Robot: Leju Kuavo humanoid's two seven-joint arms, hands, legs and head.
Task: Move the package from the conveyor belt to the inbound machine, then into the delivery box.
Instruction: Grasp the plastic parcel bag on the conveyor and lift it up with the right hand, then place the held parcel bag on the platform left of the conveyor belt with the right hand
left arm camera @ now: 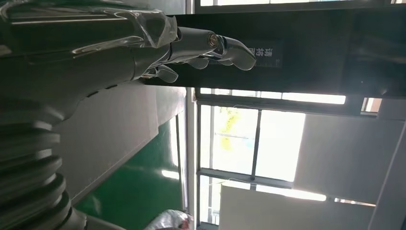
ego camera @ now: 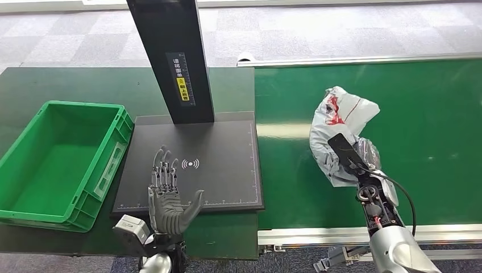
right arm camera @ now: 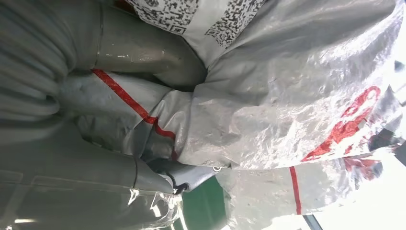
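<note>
The green conveyor belt (ego camera: 432,170) runs across the right half of the head view, edged by silver rails, and beside it on the left lies a darker green tabletop (ego camera: 34,85). On that tabletop the inbound machine (ego camera: 193,165) sits as a flat black scanning plate with ruler marks along its edges and a small wireless symbol near the middle; a tall black post (ego camera: 173,57) with a yellow label rises from its far side. To the left of the plate, just beside it, stands the green delivery box (ego camera: 57,159), an open plastic crate with nothing visible inside. The package (ego camera: 338,128), a crumpled silver-grey plastic mailer with red printing and a white label bearing printed codes, is held up above the conveyor belt, well apart from the plate. The right robot hand (ego camera: 355,156) grips the package at its near end: in the right wrist view the thumb presses into the wrinkled film and the dark fingers (right arm camera: 191,172) wrap beneath it. The left robot hand (ego camera: 167,196) hovers over the near part of the scanning plate, wide and holding nothing, palm down with fingers stretched toward the post and thumb out to the side.
</note>
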